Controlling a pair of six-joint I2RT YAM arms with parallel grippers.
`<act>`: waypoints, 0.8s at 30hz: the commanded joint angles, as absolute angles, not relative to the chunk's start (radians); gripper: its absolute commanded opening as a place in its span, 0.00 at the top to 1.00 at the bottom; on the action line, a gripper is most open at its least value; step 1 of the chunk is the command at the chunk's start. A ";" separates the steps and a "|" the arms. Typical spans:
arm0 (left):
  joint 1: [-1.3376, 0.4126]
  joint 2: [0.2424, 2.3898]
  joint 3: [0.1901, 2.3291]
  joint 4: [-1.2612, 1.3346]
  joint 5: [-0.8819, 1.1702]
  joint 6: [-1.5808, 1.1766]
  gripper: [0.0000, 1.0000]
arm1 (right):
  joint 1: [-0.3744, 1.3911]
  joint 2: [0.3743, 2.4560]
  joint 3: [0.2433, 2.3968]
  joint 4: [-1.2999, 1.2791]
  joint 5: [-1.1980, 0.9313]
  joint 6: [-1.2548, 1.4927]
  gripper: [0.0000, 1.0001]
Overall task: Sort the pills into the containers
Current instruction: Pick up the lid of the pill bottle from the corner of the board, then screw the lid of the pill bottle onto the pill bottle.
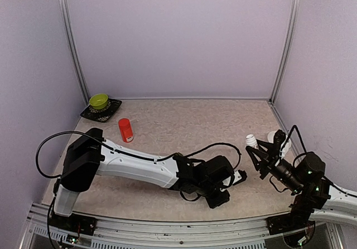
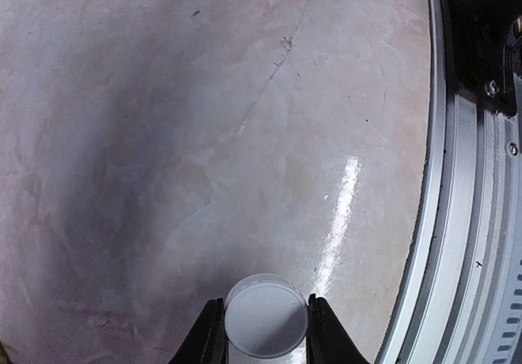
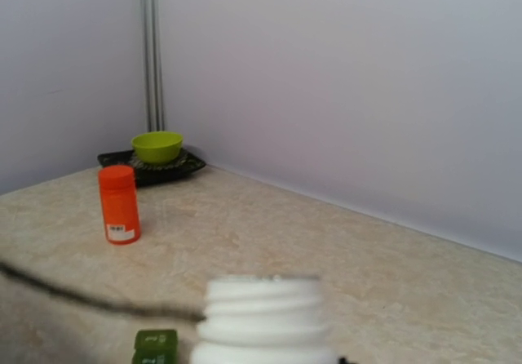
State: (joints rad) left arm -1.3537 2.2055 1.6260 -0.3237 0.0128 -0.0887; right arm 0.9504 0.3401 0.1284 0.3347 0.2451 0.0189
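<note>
My left gripper [image 2: 265, 302] is shut on a round white cap [image 2: 266, 319], low over the table near its front rail. In the top view this gripper [image 1: 240, 177] sits at the table's front middle. My right gripper [image 1: 254, 148] is shut on a small white bottle [image 1: 251, 140], raised at the right. The bottle's threaded neck [image 3: 265, 311] has no cap on it; the right fingers are hidden under it. The dark green containers [image 3: 155, 348] show only at the bottom edge of the right wrist view, lids down. No pills are in view.
A red bottle [image 1: 125, 130] stands upright left of centre. A lime green bowl [image 1: 99, 100] sits on a black tray [image 1: 113, 110] in the back left corner. The metal front rail [image 2: 457, 217] runs close to the left gripper. Purple walls enclose three sides.
</note>
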 commanded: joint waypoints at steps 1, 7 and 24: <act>-1.320 2.075 1.571 -0.289 -0.009 -0.130 0.80 | 0.957 0.398 0.165 0.377 0.182 0.015 1.00; -1.263 1.935 1.486 -0.272 -0.012 -0.176 0.81 | 0.958 0.535 0.191 0.452 0.089 0.004 1.00; -1.077 1.607 1.319 -0.229 0.106 -0.268 0.80 | 0.957 0.903 0.362 0.604 -0.107 -0.070 1.00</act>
